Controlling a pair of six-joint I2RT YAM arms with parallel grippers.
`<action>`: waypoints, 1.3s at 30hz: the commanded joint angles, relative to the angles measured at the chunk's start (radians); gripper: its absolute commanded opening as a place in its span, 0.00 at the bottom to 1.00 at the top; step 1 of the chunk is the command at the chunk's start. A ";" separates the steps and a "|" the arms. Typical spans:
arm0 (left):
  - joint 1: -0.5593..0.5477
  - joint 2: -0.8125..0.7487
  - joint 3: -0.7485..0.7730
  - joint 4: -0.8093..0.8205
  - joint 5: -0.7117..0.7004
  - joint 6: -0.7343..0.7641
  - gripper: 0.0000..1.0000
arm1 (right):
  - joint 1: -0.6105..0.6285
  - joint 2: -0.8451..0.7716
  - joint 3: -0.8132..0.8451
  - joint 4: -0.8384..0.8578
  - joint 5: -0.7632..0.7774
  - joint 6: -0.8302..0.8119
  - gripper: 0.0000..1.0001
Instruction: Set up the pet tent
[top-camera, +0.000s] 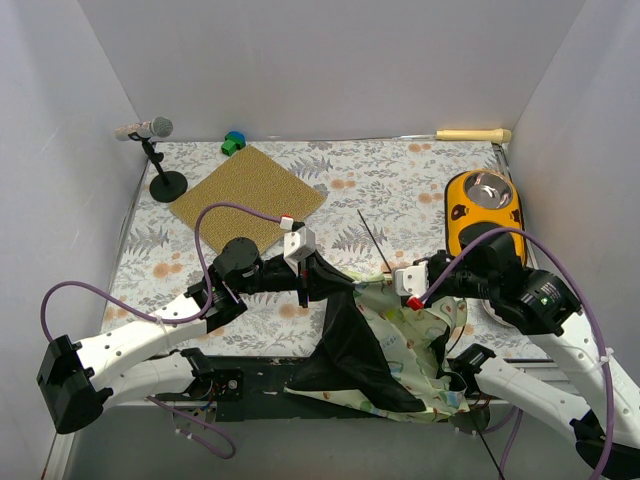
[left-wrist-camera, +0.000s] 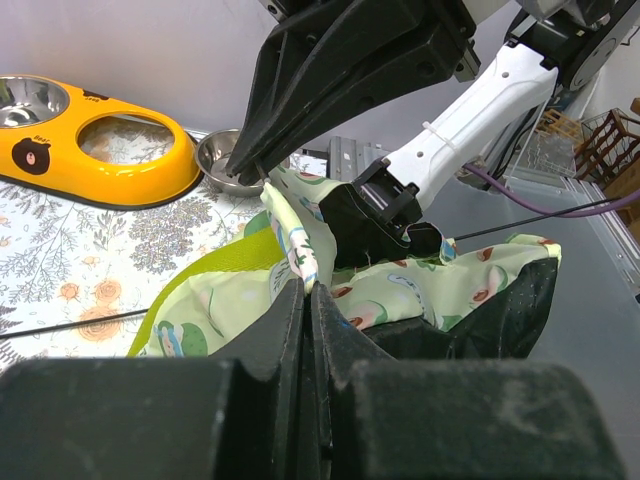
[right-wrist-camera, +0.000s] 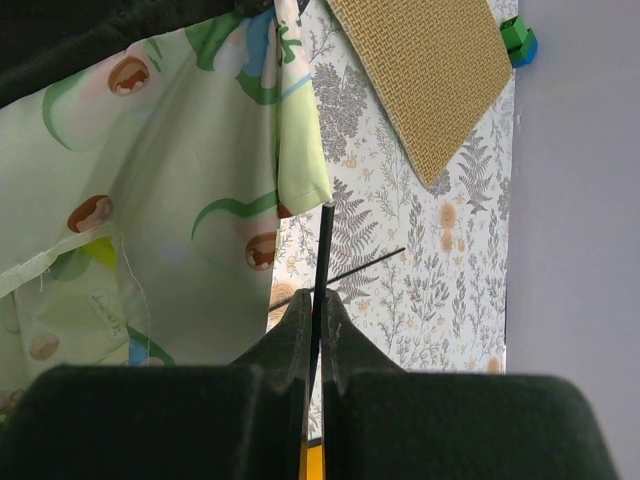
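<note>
We have the pet tent (top-camera: 390, 345) crumpled by the worktop's near edge. Our left claw (left-wrist-camera: 307, 292) pinches its fabric; our right claw (right-wrist-camera: 318, 305) pinches a thin pole (right-wrist-camera: 323, 250) running straight ahead into that fabric's edge.

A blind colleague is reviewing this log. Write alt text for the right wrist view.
The right fingers pinch a thin black pole that runs up to the edge of the pale green printed pet tent, which fills the left. Behind lie a floral tablecloth, a brown mat and a green block.
</note>
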 joint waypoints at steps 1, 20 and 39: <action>0.015 -0.098 0.021 0.079 0.028 0.011 0.00 | -0.004 0.016 -0.080 -0.420 0.157 -0.057 0.01; 0.015 -0.101 0.029 0.080 0.017 0.007 0.00 | 0.009 0.033 -0.063 -0.420 0.119 -0.087 0.01; 0.015 -0.032 0.038 0.114 0.059 -0.010 0.00 | 0.034 0.044 -0.002 -0.420 0.059 -0.148 0.01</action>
